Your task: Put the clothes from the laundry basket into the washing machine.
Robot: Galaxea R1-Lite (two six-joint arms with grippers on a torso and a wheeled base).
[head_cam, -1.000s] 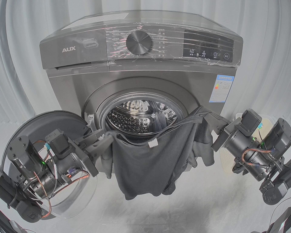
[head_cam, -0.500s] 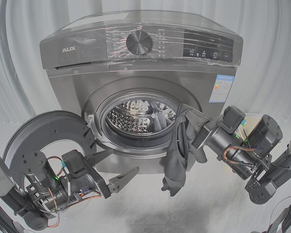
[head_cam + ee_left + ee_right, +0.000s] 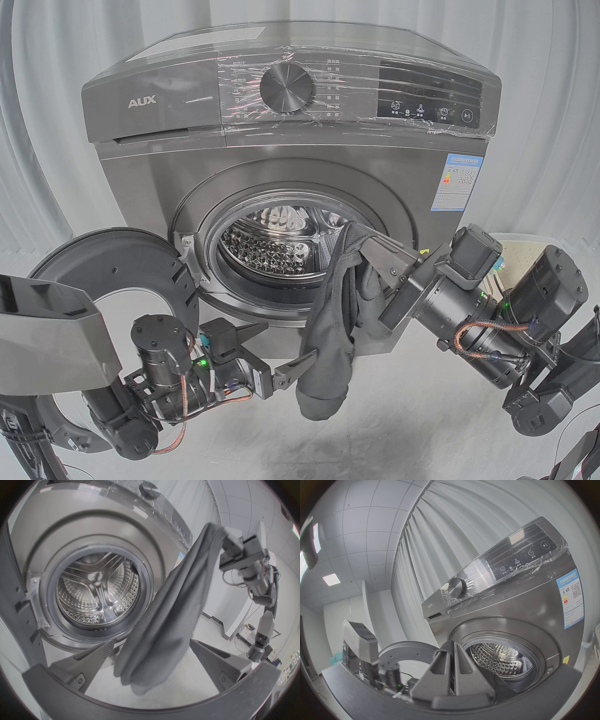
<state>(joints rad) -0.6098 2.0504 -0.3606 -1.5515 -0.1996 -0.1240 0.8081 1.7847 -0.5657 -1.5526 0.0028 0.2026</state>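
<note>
Pinching a dark grey garment [image 3: 328, 331] at the mouth of the washing machine [image 3: 287, 162], the right gripper [image 3: 362, 240] dangles it beside the low, spread-jawed left gripper [image 3: 289, 342].

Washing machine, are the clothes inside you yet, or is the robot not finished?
Not finished. Done: the door is open. In hand: the right end effector is shut on a grey garment hanging outside the opening; the drum looks empty. The left end effector is open, low beside it. Left: getting the garment inside. The laundry basket sits behind the right arm, contents hidden.
</note>
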